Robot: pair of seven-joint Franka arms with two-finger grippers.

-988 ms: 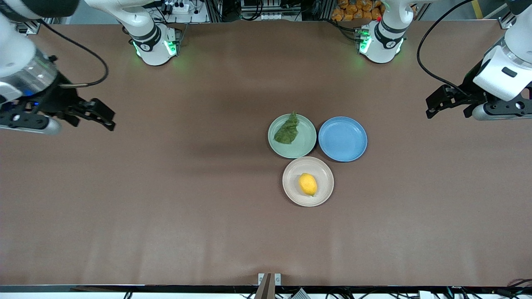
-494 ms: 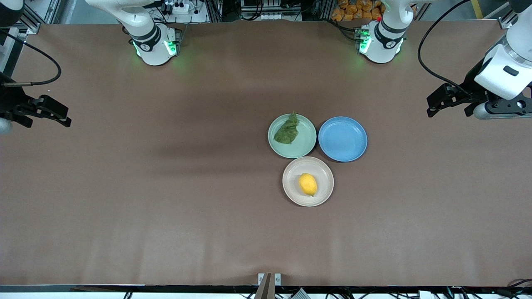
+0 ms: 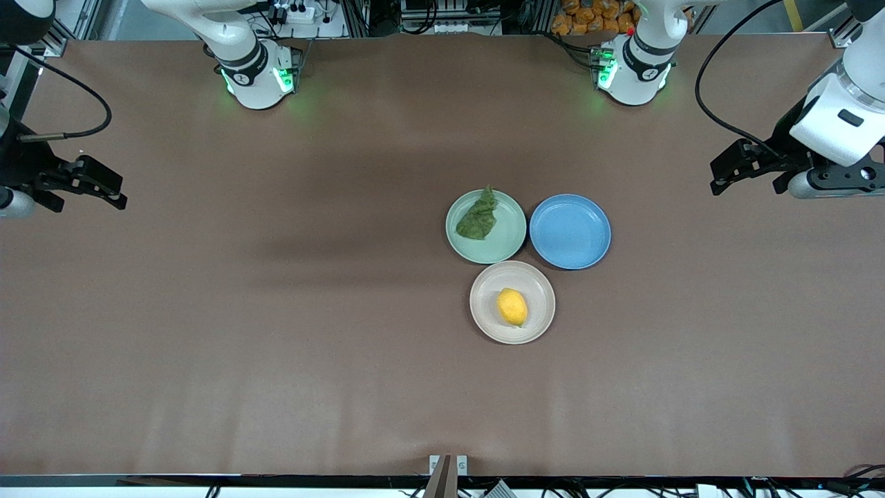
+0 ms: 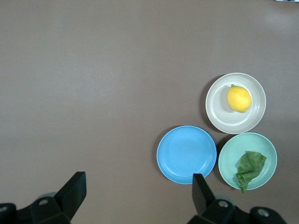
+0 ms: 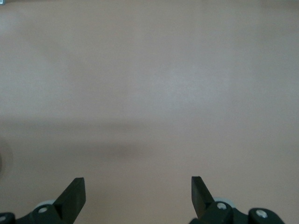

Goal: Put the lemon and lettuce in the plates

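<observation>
The yellow lemon (image 3: 512, 307) (image 4: 239, 98) lies in the beige-pink plate (image 3: 484, 318) (image 4: 217, 116). A dark-green lettuce (image 3: 478, 218) (image 4: 250, 167) leaf rests in the pale mint green plate (image 3: 508, 242) (image 4: 229, 170), which is farther from the front camera. My left gripper (image 3: 722, 173) (image 4: 139, 179) hangs open and empty over the left arm's end of the table. My right gripper (image 3: 104, 188) (image 5: 138, 184) hangs open and empty over the right arm's end, with only bare table under it.
An empty blue plate (image 3: 570, 231) (image 4: 186, 154) touches the mint plate, toward the left arm's end. The brown table (image 3: 276, 346) spreads wide around the three plates. Both arm bases (image 3: 256, 76) stand along the table's edge farthest from the front camera.
The right arm has pulled away from the middle toward its end of the table, then eased slightly back. The left gripper stayed still. Lemon, lettuce and plates stayed put.
</observation>
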